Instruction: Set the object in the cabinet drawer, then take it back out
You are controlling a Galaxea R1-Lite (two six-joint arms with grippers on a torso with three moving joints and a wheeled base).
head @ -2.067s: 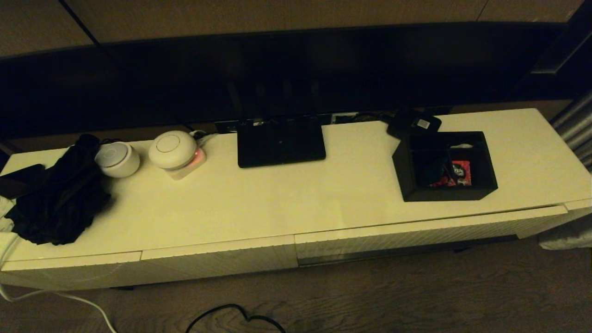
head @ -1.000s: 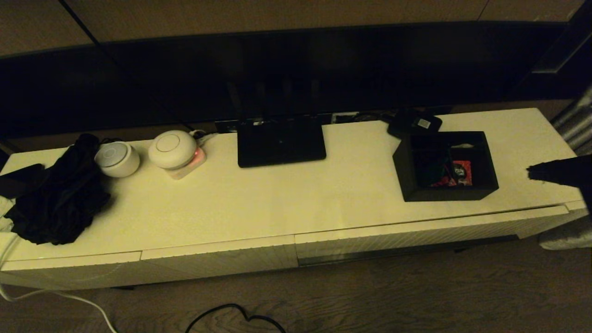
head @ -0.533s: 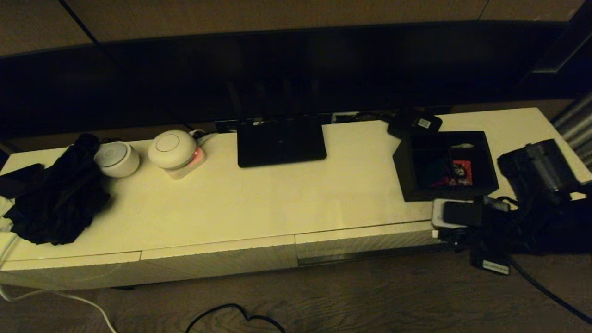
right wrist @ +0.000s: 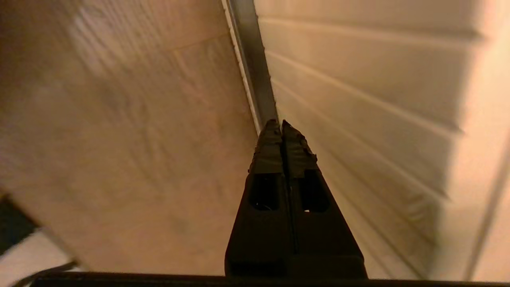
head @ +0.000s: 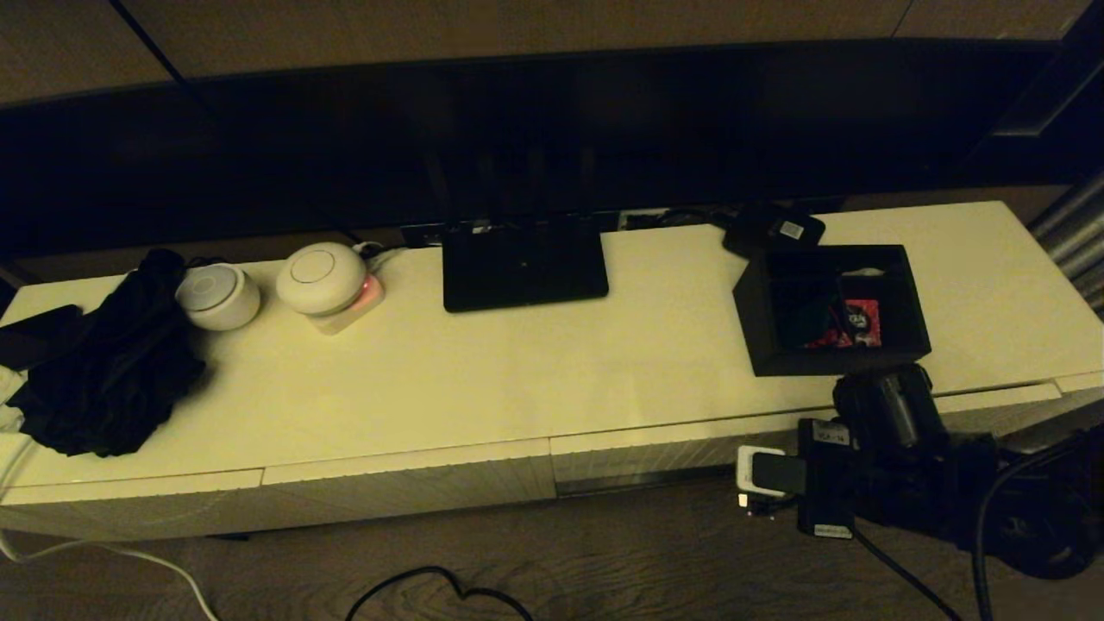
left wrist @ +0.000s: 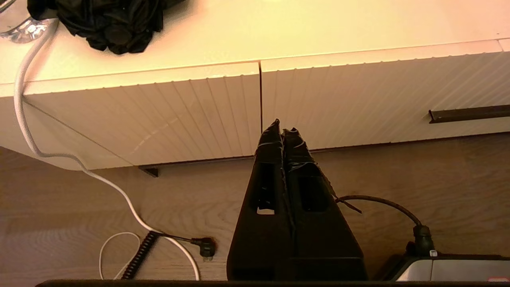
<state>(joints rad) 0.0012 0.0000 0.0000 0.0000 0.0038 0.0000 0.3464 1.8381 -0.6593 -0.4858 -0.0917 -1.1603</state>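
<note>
The object, a black divided box (head: 832, 310) with red packets inside, stands on the cabinet top at the right. Below it the cabinet drawer (head: 690, 444) shows its wide ribbed front and looks closed. My right arm (head: 871, 466) hangs low in front of that drawer's right part. In the right wrist view my right gripper (right wrist: 281, 124) is shut and empty, its tips by the dark strip (right wrist: 255, 79) under the ribbed drawer front (right wrist: 358, 99). My left gripper (left wrist: 282, 130) is shut and empty over the floor, before the seam between two drawer fronts.
A flat black router (head: 523, 263) and a small black device (head: 774, 229) sit at the back. Two white round gadgets (head: 321, 278) and a black cloth (head: 112, 371) lie at the left. Cables (head: 440, 591) trail on the wooden floor.
My right arm came in from the right over the cabinet top, then dropped down and leftward in front of the drawer. The box has not moved.
</note>
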